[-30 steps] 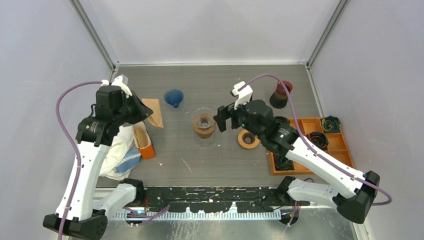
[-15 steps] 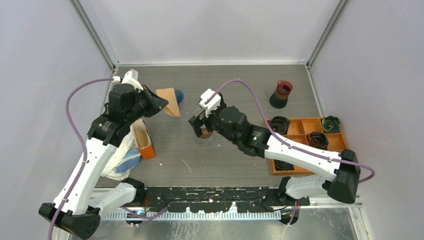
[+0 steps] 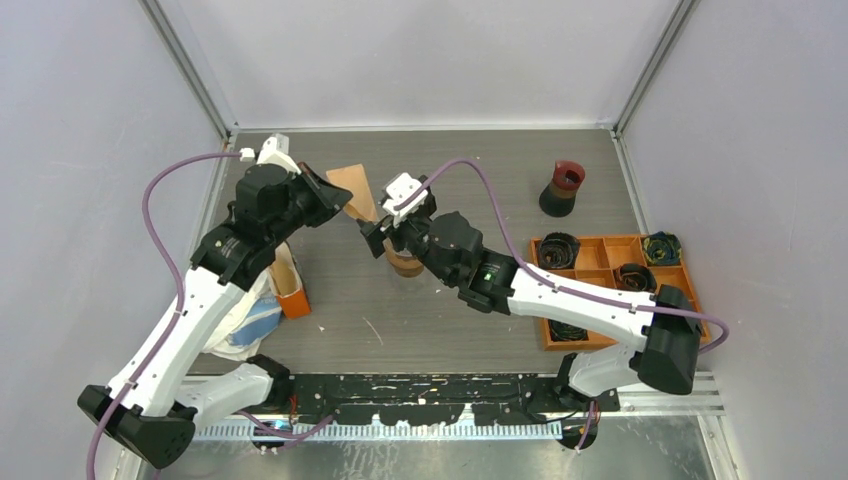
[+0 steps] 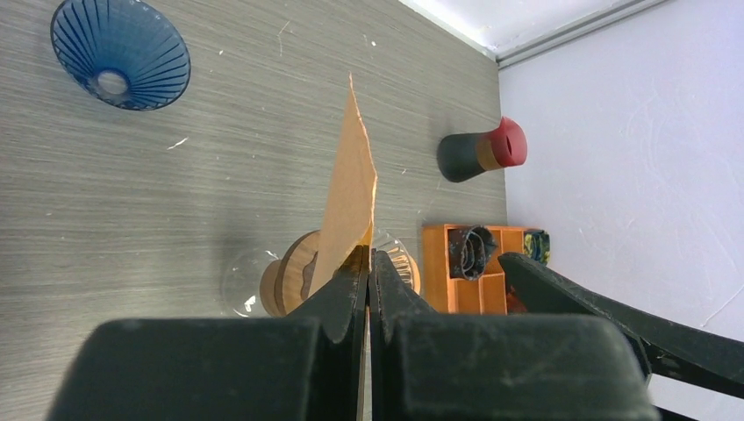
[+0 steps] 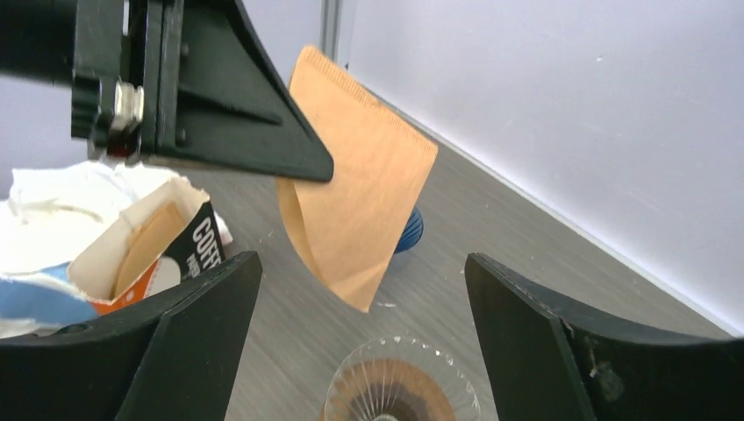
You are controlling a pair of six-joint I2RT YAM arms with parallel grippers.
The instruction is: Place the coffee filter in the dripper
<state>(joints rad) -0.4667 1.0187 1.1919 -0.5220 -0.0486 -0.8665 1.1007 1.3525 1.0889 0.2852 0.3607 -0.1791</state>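
Observation:
My left gripper [image 3: 335,205] is shut on a brown paper coffee filter [image 3: 355,192], held in the air left of the dripper. The filter shows edge-on in the left wrist view [image 4: 351,197] and flat in the right wrist view [image 5: 360,202]. The clear glass dripper on a wooden base [image 3: 405,262] stands mid-table, mostly hidden under my right arm; it shows in the right wrist view [image 5: 399,386] and the left wrist view [image 4: 294,276]. My right gripper [image 3: 385,232] is open and empty, just above the dripper, facing the filter.
A blue dripper [image 4: 120,54] stands behind the filter. An orange filter box [image 3: 287,285] and a white-blue bag [image 3: 240,305] lie at the left. A black-red cone [image 3: 563,187] stands back right. An orange tray [image 3: 610,285] holds dark rolls.
My left gripper has carried the filter rightward toward the dripper. My right arm has swung left over the dripper, its open gripper now facing the filter.

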